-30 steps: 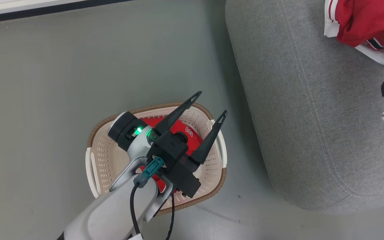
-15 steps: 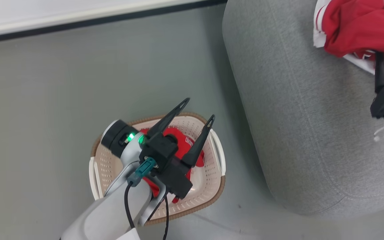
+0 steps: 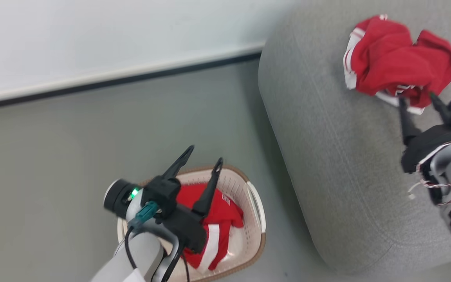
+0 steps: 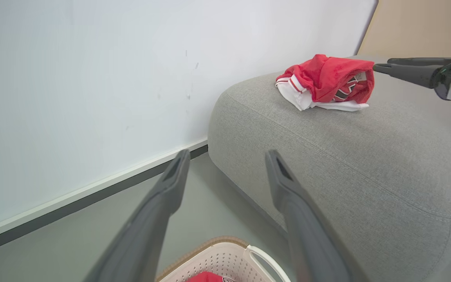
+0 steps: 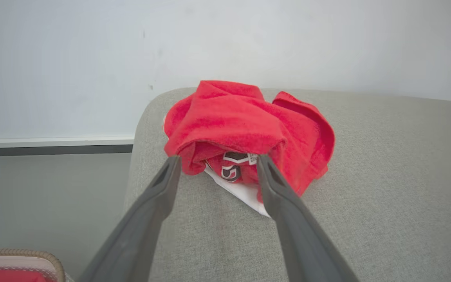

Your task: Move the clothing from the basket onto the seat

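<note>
— Red fabric with white trim: where does it lie?
— In two places. The crumpled garment point(image 3: 397, 70) rests in a heap on top of the grey woven seat point(image 3: 347, 164), towards its far end. A black-and-white emblem and a small white tag show at its near fold. The second garment point(image 3: 217, 219) lies inside the basket point(image 3: 236, 187), a white stripe facing up.
— And the basket itself?
— It stands on the grey floor point(image 3: 73, 149), near the seat's rounded corner and apart from it.
— State of the claws?
— The right gripper point(image 3: 416, 97) is over the seat with jaws spread wide. Its fingertips are at the near edge of the crumpled garment, one to each side of the emblem, and it grips nothing. The left gripper point(image 3: 206, 154) hangs above the basket, jaws likewise apart and empty. Its fingers point towards the pale wall point(image 3: 92, 35) and its dark skirting point(image 3: 112, 81).
</note>
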Controlling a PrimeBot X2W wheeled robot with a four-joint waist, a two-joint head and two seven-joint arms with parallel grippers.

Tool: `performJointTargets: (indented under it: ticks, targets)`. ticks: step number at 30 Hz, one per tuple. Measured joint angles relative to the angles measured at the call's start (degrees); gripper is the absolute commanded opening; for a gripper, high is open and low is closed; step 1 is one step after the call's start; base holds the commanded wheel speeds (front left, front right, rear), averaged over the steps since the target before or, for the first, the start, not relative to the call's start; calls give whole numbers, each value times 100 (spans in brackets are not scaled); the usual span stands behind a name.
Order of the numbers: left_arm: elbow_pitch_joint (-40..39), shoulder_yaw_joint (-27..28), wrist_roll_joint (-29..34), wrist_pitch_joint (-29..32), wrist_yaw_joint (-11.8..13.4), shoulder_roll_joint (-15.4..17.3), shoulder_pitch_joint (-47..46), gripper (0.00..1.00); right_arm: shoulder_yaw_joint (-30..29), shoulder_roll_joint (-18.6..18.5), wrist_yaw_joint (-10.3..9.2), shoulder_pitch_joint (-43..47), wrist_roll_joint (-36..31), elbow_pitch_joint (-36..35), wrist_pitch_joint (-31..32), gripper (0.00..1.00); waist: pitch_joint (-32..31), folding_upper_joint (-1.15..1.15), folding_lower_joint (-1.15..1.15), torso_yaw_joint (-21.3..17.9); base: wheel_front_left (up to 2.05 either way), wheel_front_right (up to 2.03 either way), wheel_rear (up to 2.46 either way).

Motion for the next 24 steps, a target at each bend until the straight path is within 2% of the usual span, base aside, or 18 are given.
performJointTargets:
  ticks: [9,16,24]
  targets:
    - [146,500,-207,-1,125,65,556,100,135,402,-103,377,-204,-517,-1,100,-647,0,0,120,0,0,0]
    - [69,1055,-405,-1,226,180,1139,100,141,715,-369,869,-276,-1048,-1,100,-1165,-1,-1,293,0,0,0]
    - [-218,1601,-410,-1,289,346,1793,100,75,816,-621,1670,-276,-1855,-1,100,-1589,-1,-1,544,0,0,0]
